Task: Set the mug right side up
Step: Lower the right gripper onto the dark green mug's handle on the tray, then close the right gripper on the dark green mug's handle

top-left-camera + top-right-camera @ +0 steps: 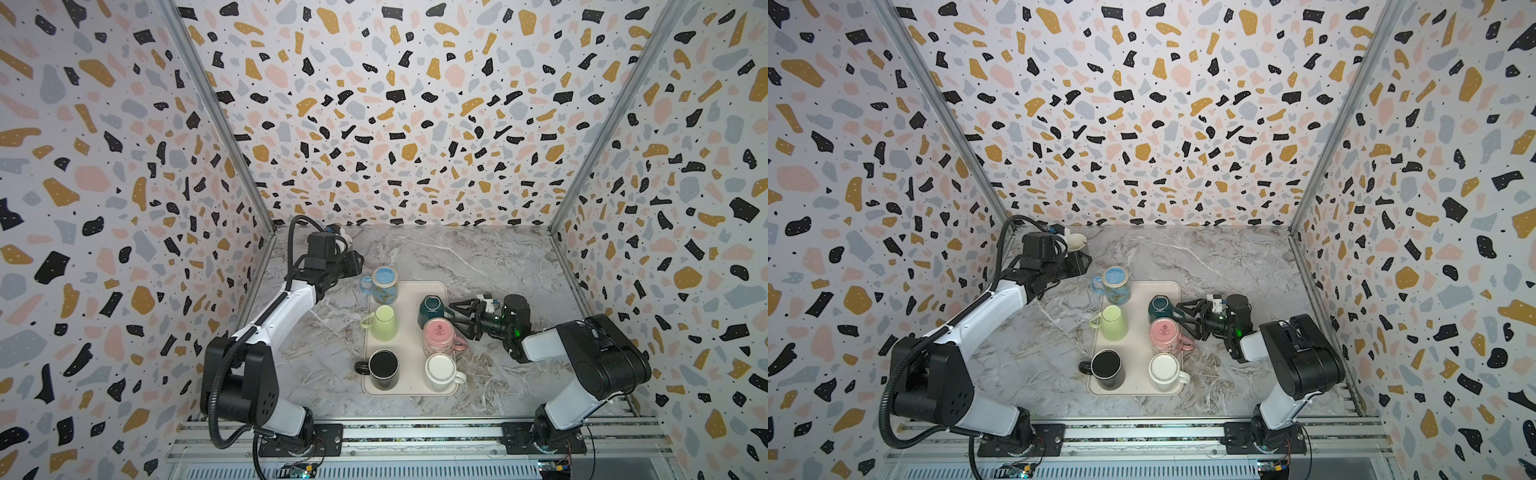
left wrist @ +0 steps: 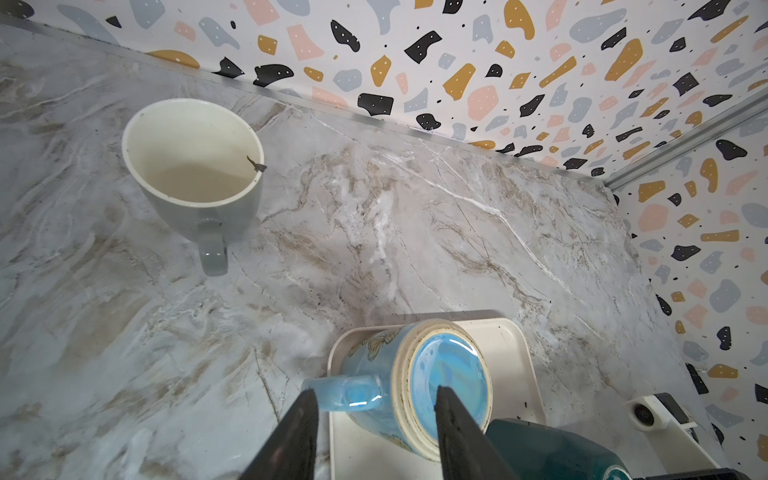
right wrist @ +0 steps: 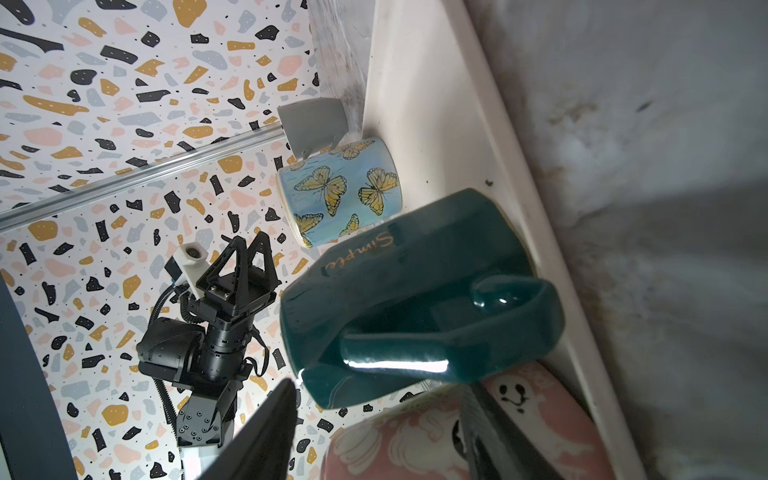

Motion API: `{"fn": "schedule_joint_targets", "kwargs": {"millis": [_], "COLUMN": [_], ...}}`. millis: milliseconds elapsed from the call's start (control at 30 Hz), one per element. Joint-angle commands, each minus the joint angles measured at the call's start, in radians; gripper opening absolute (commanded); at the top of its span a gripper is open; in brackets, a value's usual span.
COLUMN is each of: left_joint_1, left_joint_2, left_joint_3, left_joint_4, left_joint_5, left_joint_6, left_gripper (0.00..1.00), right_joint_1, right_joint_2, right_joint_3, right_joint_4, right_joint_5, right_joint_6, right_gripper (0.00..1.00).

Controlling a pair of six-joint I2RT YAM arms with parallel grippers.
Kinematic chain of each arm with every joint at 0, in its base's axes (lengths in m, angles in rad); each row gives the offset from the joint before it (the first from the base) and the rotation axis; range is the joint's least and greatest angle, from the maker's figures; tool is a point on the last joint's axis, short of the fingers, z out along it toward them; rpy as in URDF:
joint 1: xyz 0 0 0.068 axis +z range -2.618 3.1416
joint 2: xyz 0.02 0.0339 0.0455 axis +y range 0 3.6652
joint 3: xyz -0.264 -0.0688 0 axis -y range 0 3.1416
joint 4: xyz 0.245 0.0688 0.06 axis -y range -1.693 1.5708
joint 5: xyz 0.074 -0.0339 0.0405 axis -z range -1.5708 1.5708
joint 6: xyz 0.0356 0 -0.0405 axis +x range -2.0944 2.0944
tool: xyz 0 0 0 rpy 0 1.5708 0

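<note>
Mugs, six of them, stand bottom up on the cream tray (image 1: 409,332) in both top views. The blue mug (image 1: 383,282), lime mug (image 1: 384,322) and black mug (image 1: 383,368) are on its left. The teal mug (image 1: 432,307), pink mug (image 1: 440,336) and white mug (image 1: 441,372) are on its right. The right gripper (image 1: 457,318) lies beside the teal mug's handle, jaws apart. In a top view a grey cup (image 1: 1076,241) peeks out behind the left gripper (image 1: 1081,262).

The left wrist view shows that cup upright on the marble table (image 2: 415,208), a dark fleck at its cream rim. The left jaws stand apart over the blue mug's handle, gripping nothing.

The right wrist view adds butterflies on the blue mug, a ghost on the pink mug, and gilt "Simple" lettering on the teal mug, which seems slightly tipped.
</note>
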State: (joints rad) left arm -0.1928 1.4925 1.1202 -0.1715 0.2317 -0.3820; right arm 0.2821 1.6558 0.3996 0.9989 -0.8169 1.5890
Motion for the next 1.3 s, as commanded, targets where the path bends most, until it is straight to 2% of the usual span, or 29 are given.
{"fn": "schedule_joint_targets", "kwargs": {"millis": [0, 167, 667, 933, 1267], "left_joint_1": [-0.005, -0.005, -0.005, -0.004, -0.005], "left_joint_2": [-0.014, -0.015, -0.014, -0.007, 0.011], "left_joint_3": [0.013, 0.015, 0.02, 0.019, 0.024], "left_joint_4": [0.022, 0.018, 0.01, 0.006, 0.004], "left_joint_5": [0.013, 0.012, 0.005, 0.003, 0.004], "left_joint_6": [0.0, 0.0, 0.002, 0.003, 0.002], "left_gripper": [0.47, 0.47, 0.47, 0.47, 0.47], "right_joint_1": [0.009, 0.012, 0.015, 0.031, 0.055], "right_joint_2": [0.031, 0.088, 0.146, 0.208, 0.247], "right_joint_3": [0.031, 0.055, 0.103, 0.128, 0.131], "right_joint_4": [0.05, 0.137, 0.151, 0.269, 0.322], "right_joint_5": [0.006, 0.022, 0.104, 0.151, 0.227], "right_joint_6": [0.013, 0.058, 0.046, 0.088, 0.133], "right_gripper": [0.64, 0.64, 0.64, 0.63, 0.6]}}
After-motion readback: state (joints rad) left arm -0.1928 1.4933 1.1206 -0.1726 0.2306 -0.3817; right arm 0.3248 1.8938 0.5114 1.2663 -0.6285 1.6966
